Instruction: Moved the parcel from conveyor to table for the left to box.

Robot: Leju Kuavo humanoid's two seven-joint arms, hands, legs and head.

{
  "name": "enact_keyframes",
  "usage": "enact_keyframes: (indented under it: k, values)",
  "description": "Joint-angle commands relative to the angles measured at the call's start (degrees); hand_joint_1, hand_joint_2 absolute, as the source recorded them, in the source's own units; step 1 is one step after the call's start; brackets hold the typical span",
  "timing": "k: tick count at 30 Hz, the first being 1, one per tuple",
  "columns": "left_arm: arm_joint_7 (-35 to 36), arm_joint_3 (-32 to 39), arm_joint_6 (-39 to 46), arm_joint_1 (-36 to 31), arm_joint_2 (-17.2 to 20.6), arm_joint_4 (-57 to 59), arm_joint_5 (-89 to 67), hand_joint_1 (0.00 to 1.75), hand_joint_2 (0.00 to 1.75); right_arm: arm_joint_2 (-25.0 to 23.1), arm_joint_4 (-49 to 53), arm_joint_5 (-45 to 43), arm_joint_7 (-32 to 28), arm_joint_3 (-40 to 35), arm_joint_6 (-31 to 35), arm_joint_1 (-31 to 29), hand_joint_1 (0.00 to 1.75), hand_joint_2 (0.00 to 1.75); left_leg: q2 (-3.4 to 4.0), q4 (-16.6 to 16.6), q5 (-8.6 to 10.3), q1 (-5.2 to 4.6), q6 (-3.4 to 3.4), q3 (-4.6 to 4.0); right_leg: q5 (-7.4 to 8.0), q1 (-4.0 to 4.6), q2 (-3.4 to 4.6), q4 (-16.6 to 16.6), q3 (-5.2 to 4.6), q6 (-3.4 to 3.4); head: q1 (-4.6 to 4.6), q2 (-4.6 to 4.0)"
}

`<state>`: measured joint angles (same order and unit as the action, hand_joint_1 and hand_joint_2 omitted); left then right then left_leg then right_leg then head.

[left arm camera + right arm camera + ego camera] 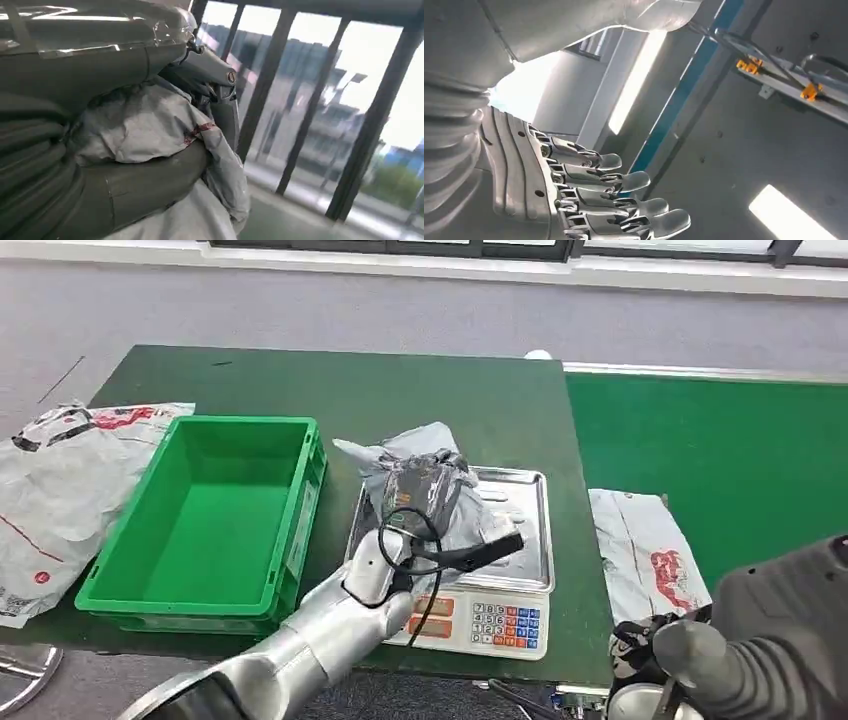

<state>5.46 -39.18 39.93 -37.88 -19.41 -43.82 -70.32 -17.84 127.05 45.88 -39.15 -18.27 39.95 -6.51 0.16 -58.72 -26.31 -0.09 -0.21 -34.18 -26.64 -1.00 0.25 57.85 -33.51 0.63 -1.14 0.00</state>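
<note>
The grey plastic-wrapped parcel is held up crumpled above the steel tray of a weighing scale on the green table. My left hand reaches over the scale and grips the parcel from the near side. In the left wrist view the parcel is squeezed between the thick thumb and the fingers above it. My right hand is turned up toward the ceiling with its fingers stretched out and nothing in them. The right arm's dark cover sits at the lower right of the head view.
An empty green crate stands just left of the scale. Crumpled white bags lie at the table's left end. Another grey-white parcel lies at the near edge of the green conveyor on the right.
</note>
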Motion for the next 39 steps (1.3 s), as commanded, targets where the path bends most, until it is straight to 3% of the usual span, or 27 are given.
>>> enact_keyframes:
  k: [1, 8, 12, 15, 19, 26, 35, 37, 39]
  values:
    - [-2.0, 22.7, 0.1, 7.3, 0.8, -21.9, -7.2, 1.75, 1.75, -2.2, 1.7, -0.3, -0.9, -1.1, 0.0, 5.1, 0.0, 1.75, 0.16, 0.1, -0.03, 0.03, -0.05, -0.02, 0.0, 0.03, 0.13, -0.1, -0.05, -0.06, 0.0, 0.0]
    - [-3.0, 24.0, 0.1, 7.9, 0.6, -23.6, -8.1, 1.75, 1.75, -2.2, 1.5, -0.5, -0.9, -1.2, 0.0, 5.1, 0.0, 1.75, 0.15, 0.1, -0.07, 0.04, -0.04, -0.01, 0.0, 0.05, 0.1, -0.1, -0.07, -0.06, -0.02, 0.0]
    - [-13.4, 39.9, 0.1, 11.4, -0.6, -43.7, -9.0, 1.75, 1.75, -2.2, -0.5, -3.1, -0.9, -0.9, 0.0, 3.7, 0.0, 1.75, 0.2, 0.0, -0.1, 0.06, -0.06, -0.03, -0.01, 0.06, 0.16, 0.0, -0.09, -0.07, -0.02, 0.0]
    - [-24.5, 51.9, 0.1, 10.8, -0.6, -49.2, -1.8, 1.75, 1.75, -2.2, -2.1, -3.1, -0.9, 0.9, 0.0, 3.9, 0.0, 1.75, 0.67, 0.0, -0.2, 0.09, -0.11, -0.08, 0.03, 0.09, 0.63, 0.1, -0.24, -0.12, 0.0, 0.0]
    - [-25.3, 53.9, 0.1, 10.7, -0.6, -51.2, -0.7, 1.75, 1.75, -2.2, -0.2, -2.9, -0.9, 2.7, 0.0, 5.1, 0.0, 1.75, 0.37, 0.2, -0.08, 0.09, -0.12, 0.05, 0.03, 0.1, 0.35, -0.1, -0.06, -0.13, -0.02, 0.0]
    - [-25.4, 54.6, 0.1, 10.8, -0.6, -50.8, 0.7, 1.75, 1.75, -2.2, 0.4, -2.3, -0.9, 3.2, 0.0, 5.8, 0.0, 1.75, 0.05, 0.2, -0.05, 0.16, -0.1, 0.06, -0.07, 0.17, 0.01, -0.2, 0.06, -0.14, -0.02, 0.0]
    - [-32.6, 69.6, 0.1, 6.3, -0.6, -39.2, 5.4, 1.75, 1.75, -2.2, 0.3, -1.3, -0.9, 3.1, 0.0, 6.5, 0.0, 1.75, -0.01, 0.2, 0.0, 0.1, -0.12, 0.07, -0.04, 0.1, -0.04, -0.1, 0.08, -0.16, 0.0, 0.02]
    - [-30.5, 74.9, 0.1, 3.0, -0.6, -32.5, 0.0, 1.75, 1.75, -2.2, 1.2, -1.1, -0.9, 2.6, 0.0, 6.4, 0.0, 1.75, -0.07, 0.3, 0.03, 0.12, -0.14, 0.13, -0.05, 0.12, -0.11, -0.2, 0.13, -0.2, -0.02, 0.02]
    - [-34.6, 81.1, 0.1, -1.2, -0.6, -27.2, -0.6, 1.75, 1.75, -2.2, 1.9, -1.0, -0.9, 2.5, 0.0, 6.9, 0.0, 1.75, -0.16, 0.3, 0.04, 0.13, -0.14, 0.1, -0.06, 0.13, -0.2, -0.2, 0.12, -0.19, -0.02, 0.0]
